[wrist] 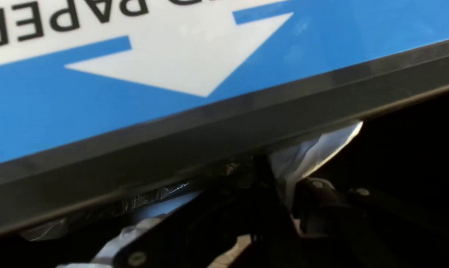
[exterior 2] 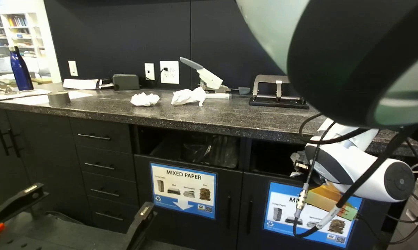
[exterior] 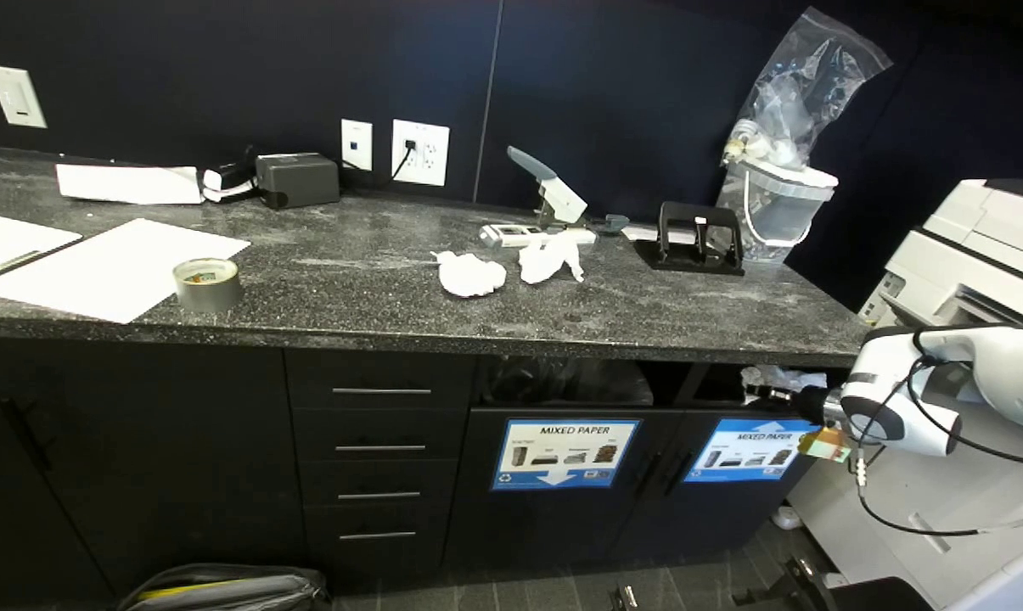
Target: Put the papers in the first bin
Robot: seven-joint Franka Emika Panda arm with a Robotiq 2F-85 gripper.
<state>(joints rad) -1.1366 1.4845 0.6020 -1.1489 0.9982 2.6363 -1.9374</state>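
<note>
In an exterior view the left paper wad (exterior 2: 145, 99) lies squat on the counter (exterior 2: 226, 113), pointing nowhere clear; the right paper wad (exterior 2: 189, 96) stretches along it. Both lie up and left of the gripper (exterior 2: 300, 166), likely the next reach; its jaws look nearly closed at the first bin (exterior 2: 271, 156), whether on white paper (wrist: 306, 156) I cannot tell.
</note>
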